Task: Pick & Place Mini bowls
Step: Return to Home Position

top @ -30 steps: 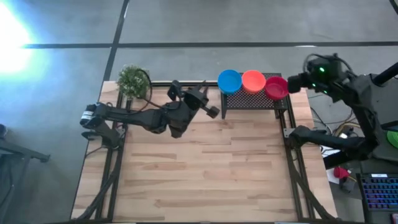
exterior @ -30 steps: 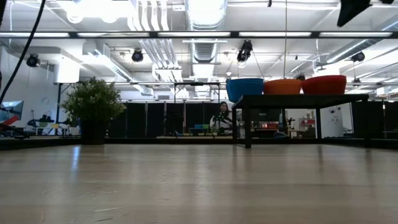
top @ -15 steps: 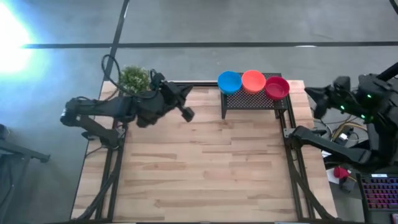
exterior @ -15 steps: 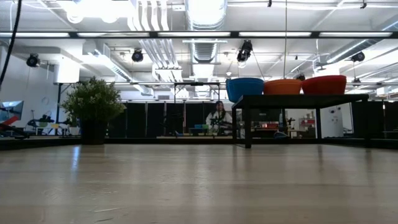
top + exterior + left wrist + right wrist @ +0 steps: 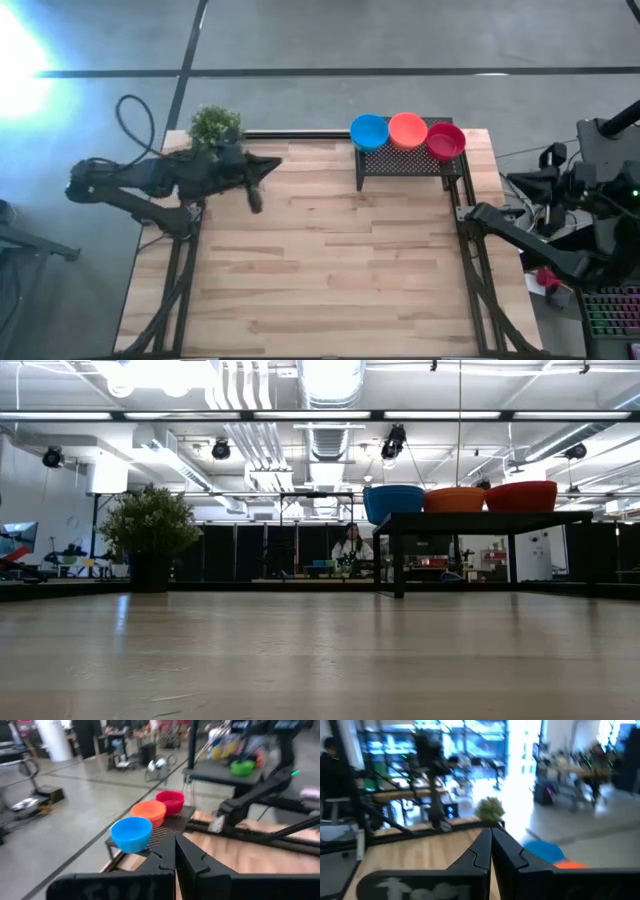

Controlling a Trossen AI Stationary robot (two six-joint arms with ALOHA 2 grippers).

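Note:
Three mini bowls stand in a row on a small black mesh stand [image 5: 405,160] at the table's far edge: blue [image 5: 369,131], orange [image 5: 407,129] and red [image 5: 445,141]. The low view shows them on the stand's top, blue [image 5: 393,501], orange [image 5: 455,498], red [image 5: 520,494]. My left gripper [image 5: 256,199] [image 5: 175,851] hovers shut and empty near the far left corner, well left of the bowls. My right gripper [image 5: 490,845] is shut and empty, drawn back past the table's right edge.
A small green potted plant [image 5: 214,126] stands at the far left corner, close behind my left arm. The wooden tabletop [image 5: 330,260] lies bare in front of the stand. A keyboard [image 5: 612,315] and cables sit off the right edge. A person [image 5: 352,545] is far behind the table.
My left gripper has pulled away from the blue bowl toward the table's left edge, turning as it went, and has shut. My right gripper has drawn back from the red bowl past the table's right edge and swung round. The three bowls have stayed on the stand.

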